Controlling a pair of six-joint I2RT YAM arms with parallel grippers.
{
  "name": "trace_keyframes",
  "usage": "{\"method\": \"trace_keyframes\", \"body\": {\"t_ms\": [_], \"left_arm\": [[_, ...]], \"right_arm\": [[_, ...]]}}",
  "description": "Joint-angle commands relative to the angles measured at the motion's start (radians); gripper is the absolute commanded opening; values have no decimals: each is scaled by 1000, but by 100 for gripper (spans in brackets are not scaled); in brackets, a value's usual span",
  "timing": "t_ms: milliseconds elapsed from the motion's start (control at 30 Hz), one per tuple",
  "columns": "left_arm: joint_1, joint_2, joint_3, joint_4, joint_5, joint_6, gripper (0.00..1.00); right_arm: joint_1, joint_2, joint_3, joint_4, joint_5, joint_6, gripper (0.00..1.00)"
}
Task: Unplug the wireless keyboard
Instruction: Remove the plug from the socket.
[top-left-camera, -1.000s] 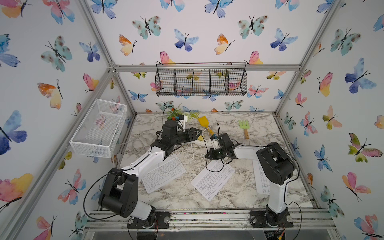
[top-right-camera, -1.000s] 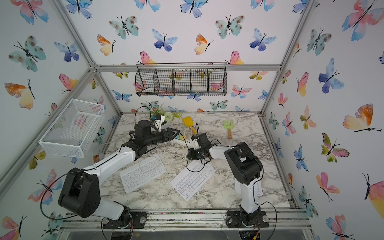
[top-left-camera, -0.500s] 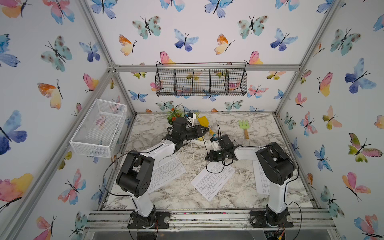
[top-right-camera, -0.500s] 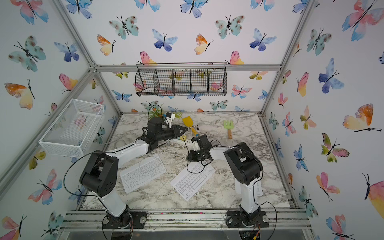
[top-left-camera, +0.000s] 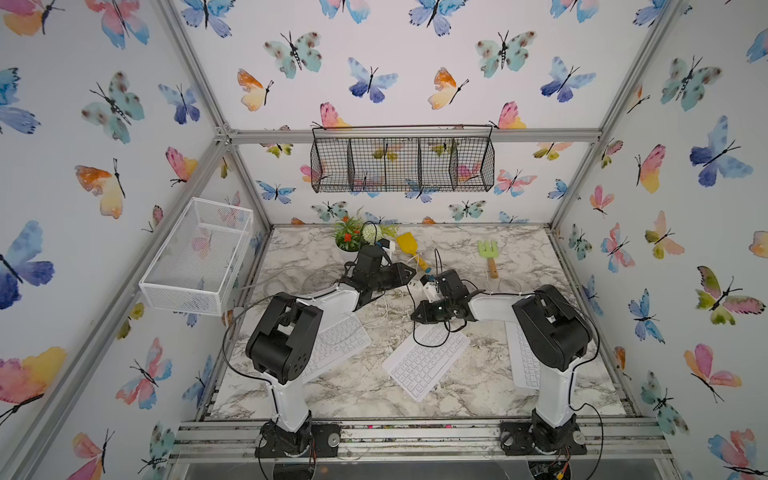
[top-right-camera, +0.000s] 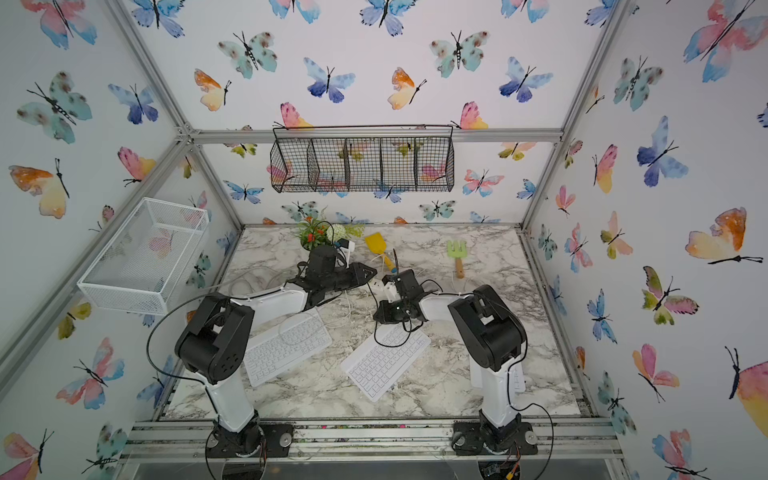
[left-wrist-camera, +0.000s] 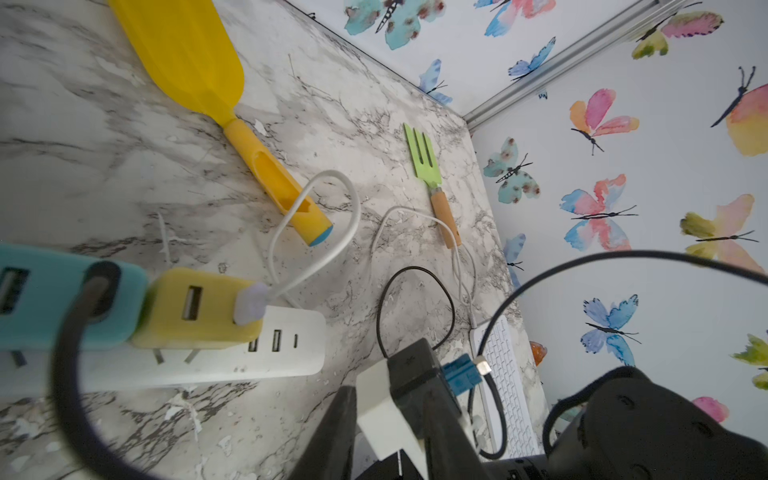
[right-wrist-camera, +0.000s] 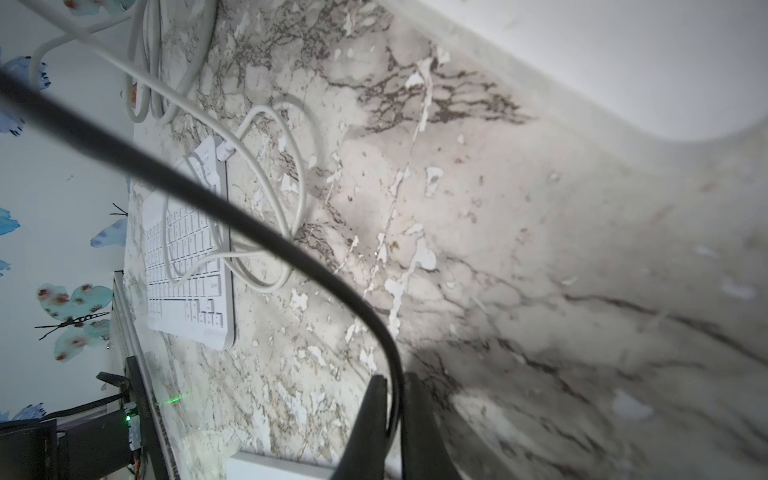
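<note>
Unplugging: at frame centre, left gripper (top-left-camera: 409, 275) hovers part open above the table, right gripper (top-left-camera: 417, 316) pinches the thin black cable (right-wrist-camera: 291, 255), likely needing a straight pull next.

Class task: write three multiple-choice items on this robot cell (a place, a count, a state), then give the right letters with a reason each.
1. Where does the wooden-handled green garden fork lie?
A in the black wire basket; B on the marble tabletop; C in the white mesh basket.

2. How many white flat keyboards are on the table?
A one; B two; C three.

3. The jaws of the right gripper are:
A wide apart with nothing between them; B close around a black cable; C clamped on a yellow spade.

Answers:
1 B, it lies flat on the marble.
2 C, a top view shows three.
3 B, the right wrist view shows the cable running between the jaws.
</note>
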Motion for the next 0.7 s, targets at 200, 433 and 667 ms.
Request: {"method": "trace_keyframes", "body": {"t_ms": [200,433,667], "left_arm": [[-6,58,-19,-38,-107,54,32],[-7,83,-31,-50,-151,61,32],[-11,89,-3,-154,-258,51,33]], "right_arm": [[4,-68,49,-60,35,-124,23],[-10,-121,89,-180,98,-285,36],[-31,-116,135,-137,192,-388,37]]}}
